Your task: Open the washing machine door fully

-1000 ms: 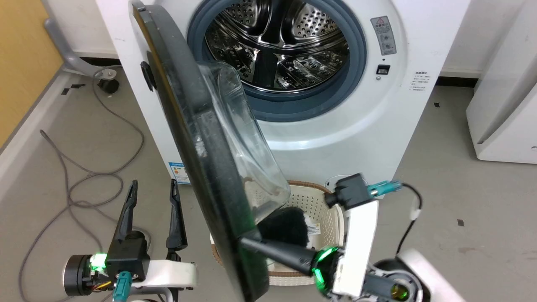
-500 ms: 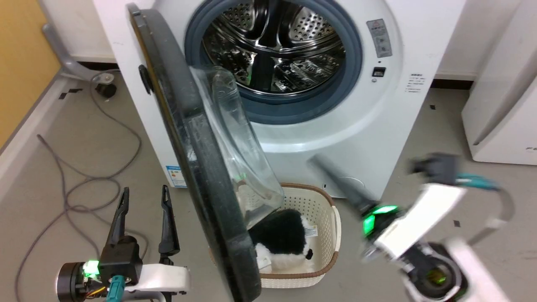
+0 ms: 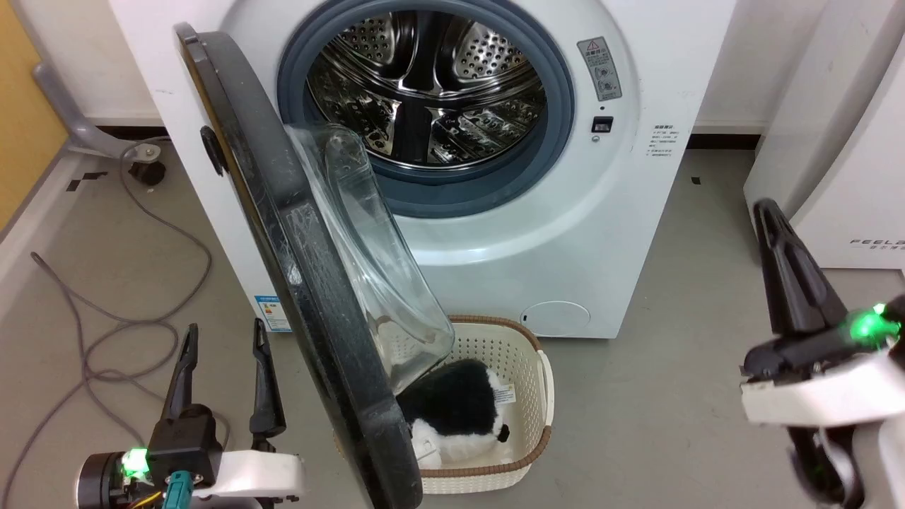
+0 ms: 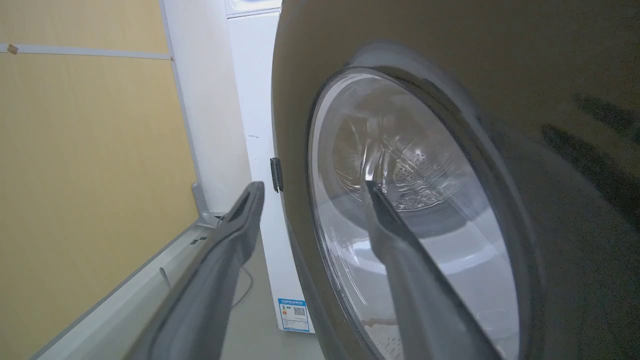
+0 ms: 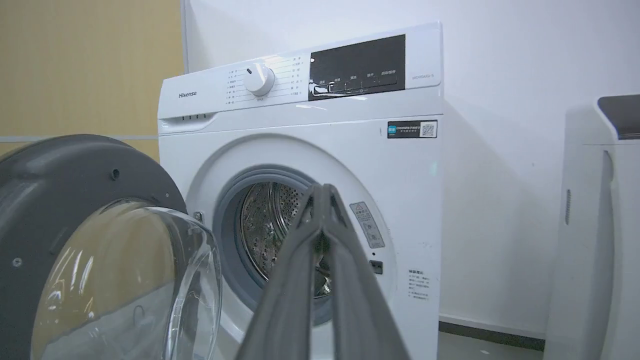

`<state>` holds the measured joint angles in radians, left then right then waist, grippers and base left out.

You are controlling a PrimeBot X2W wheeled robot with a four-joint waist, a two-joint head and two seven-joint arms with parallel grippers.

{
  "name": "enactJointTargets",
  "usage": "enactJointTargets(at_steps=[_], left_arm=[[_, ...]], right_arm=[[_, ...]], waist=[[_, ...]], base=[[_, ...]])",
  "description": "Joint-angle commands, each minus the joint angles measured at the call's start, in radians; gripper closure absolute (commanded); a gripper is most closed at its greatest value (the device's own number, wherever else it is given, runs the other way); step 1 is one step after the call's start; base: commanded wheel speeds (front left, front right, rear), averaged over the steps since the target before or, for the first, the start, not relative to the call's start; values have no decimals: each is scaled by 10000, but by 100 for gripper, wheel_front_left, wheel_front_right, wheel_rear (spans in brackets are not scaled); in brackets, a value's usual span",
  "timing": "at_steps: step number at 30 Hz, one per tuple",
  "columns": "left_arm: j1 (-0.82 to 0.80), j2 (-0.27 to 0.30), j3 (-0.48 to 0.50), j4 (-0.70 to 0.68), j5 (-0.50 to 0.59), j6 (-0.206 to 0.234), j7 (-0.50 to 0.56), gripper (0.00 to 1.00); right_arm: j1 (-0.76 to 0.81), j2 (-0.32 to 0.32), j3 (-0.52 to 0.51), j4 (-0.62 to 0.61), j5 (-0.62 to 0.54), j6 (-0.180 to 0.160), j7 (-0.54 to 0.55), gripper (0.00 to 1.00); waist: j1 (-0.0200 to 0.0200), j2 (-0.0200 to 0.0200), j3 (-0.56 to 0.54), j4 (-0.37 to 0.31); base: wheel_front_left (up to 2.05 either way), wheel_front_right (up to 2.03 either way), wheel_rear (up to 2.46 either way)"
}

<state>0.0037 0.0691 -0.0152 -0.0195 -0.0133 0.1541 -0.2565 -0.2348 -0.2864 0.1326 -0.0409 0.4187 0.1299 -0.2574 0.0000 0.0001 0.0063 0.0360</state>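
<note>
I see the glossy black round washing machine door (image 3: pixel 283 233), its clear bulging glass bowl facing the drum. It is swung out on its left hinge and stands roughly edge-on to my head camera. Its lower edge crosses in front of a cream perforated plastic basket (image 3: pixel 541 382) holding a black-and-white plush toy (image 3: pixel 452 406). The big white washing machine (image 3: pixel 565 233) shows its perforated steel drum and grey-blue rubber seal. My left hand (image 3: pixel 225 326) is spread wide and empty, just beside the door's outer face. My right hand (image 3: pixel 765 212) is pressed together, pinching nothing. It is well apart from the door, above bare grey floor (image 3: pixel 672 367) near a white boxy appliance (image 3: pixel 848 177).
</note>
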Motion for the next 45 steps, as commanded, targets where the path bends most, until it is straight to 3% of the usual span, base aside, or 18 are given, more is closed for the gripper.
enactJointTargets(at_steps=[1, 6, 14, 15, 16, 26, 27, 29, 34, 39, 45], left_arm=[[127, -3, 46, -32, -74, -37, -53, 0], [181, -23, 58, -9, -70, -84, -53, 0], [240, -59, -2, 56, -52, -127, -53, 0], [244, -63, -12, 71, -53, -136, -53, 0], [243, -68, -22, 82, -53, -142, -53, 0], [227, -106, 50, 297, -82, -86, -53, 0], [213, -108, 71, 285, -48, -41, -53, 51], [187, -106, 116, 258, -18, 8, -53, 100], [-27, -57, 298, -92, -10, 99, -53, 100], [-468, -52, 552, -1459, -168, 79, -53, 100], [-794, -105, 76, -3323, -179, -279, -53, 100]], right_arm=[[488, 386, -331, -194, -665, 8, -39, 100], [1585, 1239, -1271, -348, -2543, 8, -41, 100], [2772, 2064, -1503, 441, -2820, 8, -42, 100], [2852, 2117, -1445, 609, -2752, 8, -42, 57], [2879, 2161, -1441, 700, -2698, 8, -42, 0], [2984, 2339, -1544, 1175, -2957, 8, -43, 0], [2980, 2343, -1556, 1182, -2978, 8, -43, 0], [2975, 2350, -1590, 1172, -3041, 8, -43, 0], [3003, 2357, -1708, 1119, -3114, 8, -43, 0], [3066, 2359, -1745, 1052, -3067, 8, -43, 0], [3126, 2360, -1746, 987, -3035, 8, -43, 0]], waist=[[0, -1, -9, -27], [0, -1, -66, -49], [0, -1, -162, -67], [0, -1, -168, -68], [0, -1, -167, -69], [0, -1, -180, -92], [0, -1, -180, -93], [0, -1, -184, -86], [0, -1, -212, -44], [0, -1, -237, 26], [0, -1, -251, 133]], base=[[0, 0, 0], [0, 0, 0], [0, 0, 0], [0, 0, 0], [0, 0, 0], [0, 0, 0], [0, 0, 0], [0, 0, 0], [0, 0, 0], [0, 0, 0], [0, 0, 0]])
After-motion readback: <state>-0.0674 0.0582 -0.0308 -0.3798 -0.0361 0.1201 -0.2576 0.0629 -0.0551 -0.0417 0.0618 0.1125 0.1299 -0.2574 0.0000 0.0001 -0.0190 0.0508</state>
